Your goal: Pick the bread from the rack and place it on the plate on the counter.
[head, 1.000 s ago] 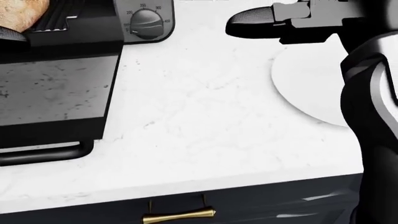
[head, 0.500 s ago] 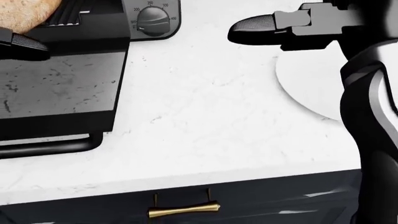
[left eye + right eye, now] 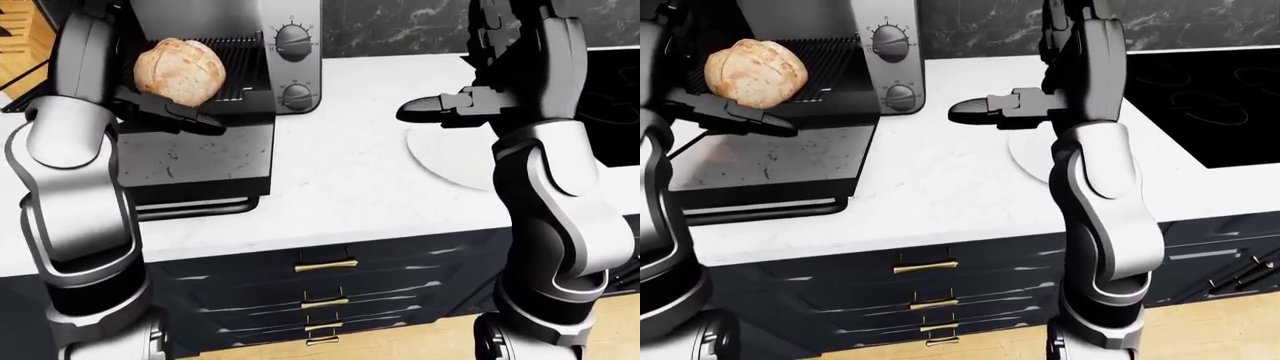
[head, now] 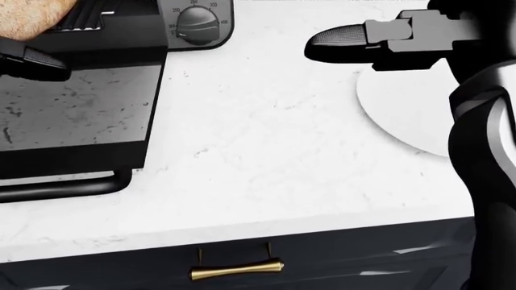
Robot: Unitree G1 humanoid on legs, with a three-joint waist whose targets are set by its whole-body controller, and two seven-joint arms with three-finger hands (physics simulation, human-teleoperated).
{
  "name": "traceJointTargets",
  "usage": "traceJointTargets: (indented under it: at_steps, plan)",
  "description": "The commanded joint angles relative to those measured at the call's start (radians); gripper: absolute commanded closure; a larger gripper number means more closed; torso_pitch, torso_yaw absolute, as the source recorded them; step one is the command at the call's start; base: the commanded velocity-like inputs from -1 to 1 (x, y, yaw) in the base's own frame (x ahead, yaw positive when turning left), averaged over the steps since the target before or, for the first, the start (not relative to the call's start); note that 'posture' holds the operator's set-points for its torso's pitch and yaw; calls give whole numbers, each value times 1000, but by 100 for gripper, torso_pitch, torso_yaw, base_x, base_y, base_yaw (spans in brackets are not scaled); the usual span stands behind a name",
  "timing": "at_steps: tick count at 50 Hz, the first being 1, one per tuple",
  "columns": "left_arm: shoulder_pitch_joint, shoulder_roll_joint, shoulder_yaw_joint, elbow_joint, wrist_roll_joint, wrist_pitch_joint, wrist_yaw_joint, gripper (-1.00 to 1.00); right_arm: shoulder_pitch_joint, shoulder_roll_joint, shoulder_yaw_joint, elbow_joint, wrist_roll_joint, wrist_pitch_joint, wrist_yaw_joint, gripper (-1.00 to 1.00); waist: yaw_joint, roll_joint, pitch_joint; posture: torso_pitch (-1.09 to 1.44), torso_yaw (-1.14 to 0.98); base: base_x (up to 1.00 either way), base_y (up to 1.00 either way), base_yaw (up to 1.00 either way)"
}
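right robot hand (image 4: 339, 41) shifted right | grip unclear | plate (image 4: 399, 112) half hidden | bread (image 3: 180, 71) on rack

**Hidden and cropped items**

Plate (image 3: 445, 157): the right arm (image 3: 545, 161) is covering its right part in every view. Bread (image 4: 28, 18): the head view's top-left corner is cropping it. Left hand (image 3: 165, 112): the grip under the bread is staying unreadable. Dial (image 4: 196, 25) numerals: too small.

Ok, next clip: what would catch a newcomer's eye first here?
The round golden bread on the rack of the open toaster oven, upper left in the left-eye view, with the left hand reaching beneath it. To the right, the right hand hovers over the white plate on the counter.
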Motion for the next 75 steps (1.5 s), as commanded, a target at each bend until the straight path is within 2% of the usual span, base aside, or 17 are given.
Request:
traceJointTargets:
  at_steps: [1, 4, 5, 7, 9, 23, 24, 27, 33, 39, 41, 42, 44, 53, 61, 68, 75]
  plan:
    - [-36, 13, 7, -21, 7, -17, 2, -100, -30, -8, -7, -19, -2, -28, 0, -100, 0, 3, -26, 0, 0, 0, 0, 0]
    - [-45, 16, 7, -16, 10, -13, -3, -100, -34, -10, -8, -13, -1, -29, 0, -100, 0, 3, -26, 0, 0, 0, 0, 0]
    - [-50, 16, 6, -17, 10, -7, -6, -90, -35, -10, -7, -11, -2, -30, 0, -100, -1, 2, -26, 0, 0, 0, 0, 0]
    - [-50, 18, 5, -22, 11, -1, -13, -82, -37, -11, -7, -13, -1, -28, -1, -100, -1, 2, -26, 0, 0, 0, 0, 0]
    - [-49, 16, 2, -27, 14, 4, -18, -57, -35, -10, -6, -9, -2, -33, -1, -100, -1, 2, -26, 0, 0, 0, 0, 0]
    - [-44, 8, -2, -29, 25, 9, -43, -16, -34, -14, -9, -13, 0, -33, -3, -100, -1, 2, -25, 0, 0, 0, 0, 0]
    - [-43, 5, -5, -24, 26, 7, -44, -2, -34, -14, -8, -12, -1, -34, -3, -100, -1, 2, -25, 0, 0, 0, 0, 0]
    - [-43, 4, -5, -30, 28, 10, -51, 15, -31, -13, -7, -14, -3, -35, -3, -100, -1, 2, -27, 0, 0, 0, 0, 0]
    - [-34, 5, -2, -48, 33, 23, -68, 28, -26, -13, -11, -22, -1, -30, -3, -100, -1, 3, -28, 0, 0, 0, 0, 0]
    - [-37, 14, -1, -69, 43, 41, -85, 50, -23, -17, -17, -36, 5, -20, -5, -100, -2, 3, -27, 0, 0, 0, 0, 0]
    - [-40, 19, -1, -76, 47, 49, -92, 71, -20, -18, -17, -37, 7, -21, -5, -100, -1, 3, -27, 0, 0, 0, 0, 0]
    - [-46, 21, 0, -81, 48, 56, -97, 73, -18, -18, -16, -35, 6, -24, -5, -100, -2, 3, -27, 0, 0, 0, 0, 0]
    - [-57, 29, -3, -82, 56, 61, -103, 100, -22, -18, -16, -35, 7, -23, -7, -100, -2, 2, -26, 0, 0, 0, 0, 0]
    - [-123, 37, -19, -93, 80, 100, -135, 100, -41, -22, -15, -27, 10, -19, -11, -100, -1, 0, -21, 0, 0, 0, 0, 0]
    - [-181, 32, -33, -52, 101, 80, -147, 100, -52, -30, -21, -31, 16, -10, -13, -100, 0, -4, -17, 0, 0, 0, 0, 0]
    - [-277, 3, -65, 84, 99, -1, -133, 100, -43, -52, -41, -62, 33, 12, -23, -100, 4, -9, -16, 0, 0, 0, 0, 0]
    - [-419, -57, -92, 298, 70, -130, -96, 100, -53, -99, -83, -109, 83, 70, -47, -100, 9, -19, -16, 0, 0, 0, 0, 0]
